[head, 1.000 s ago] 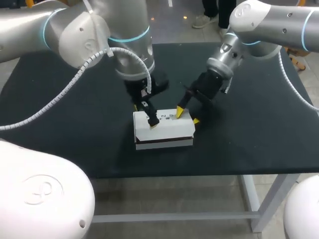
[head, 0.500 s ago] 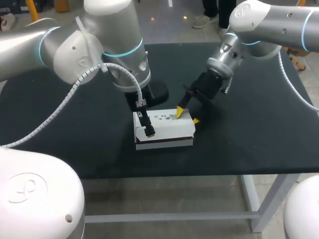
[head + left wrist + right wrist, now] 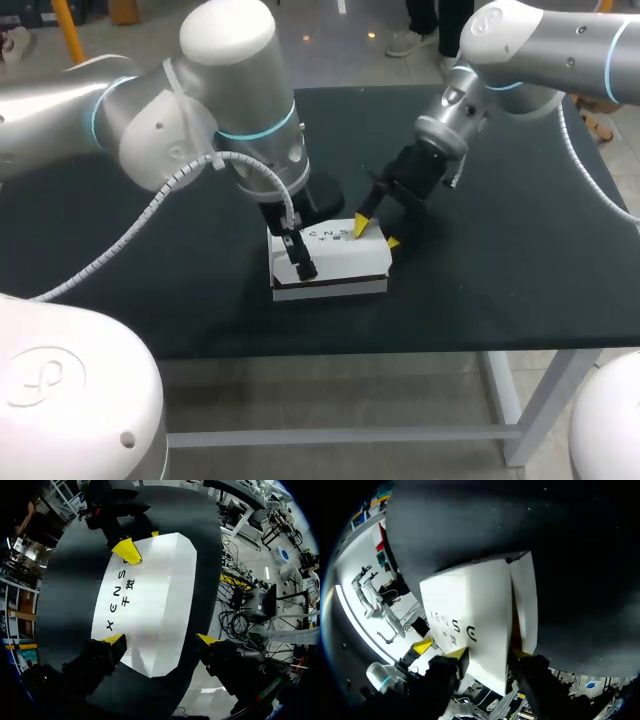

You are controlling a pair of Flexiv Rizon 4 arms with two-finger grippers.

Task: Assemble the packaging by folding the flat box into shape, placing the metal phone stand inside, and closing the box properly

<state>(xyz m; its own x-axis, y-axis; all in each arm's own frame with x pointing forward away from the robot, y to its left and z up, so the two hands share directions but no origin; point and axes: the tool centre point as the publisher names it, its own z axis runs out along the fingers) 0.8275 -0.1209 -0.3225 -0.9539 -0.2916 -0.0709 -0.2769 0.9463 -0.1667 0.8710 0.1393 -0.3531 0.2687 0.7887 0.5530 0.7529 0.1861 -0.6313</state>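
Note:
The white box [image 3: 340,255] stands folded on the black table, lid panel up with dark print on it. My left gripper [image 3: 293,255] hangs over the box's left end. In the left wrist view it [image 3: 160,640] is open, one yellow tip on each side of the box [image 3: 155,590]. My right gripper [image 3: 376,234] is at the back right corner, one tip on the lid and one at the right end. The right wrist view shows it [image 3: 489,654] part open around that end of the box [image 3: 470,610], beside a side flap [image 3: 525,605]. No phone stand shows.
The black table [image 3: 500,250] stretches bare to the right and left of the box. Its front edge [image 3: 400,352] runs close below the box. My left arm's white cable hose [image 3: 150,200] loops over the table's left part.
My left arm has turned and shifted its gripper down over the box's left end, its fingers slightly narrower. The right gripper and the box have stayed put.

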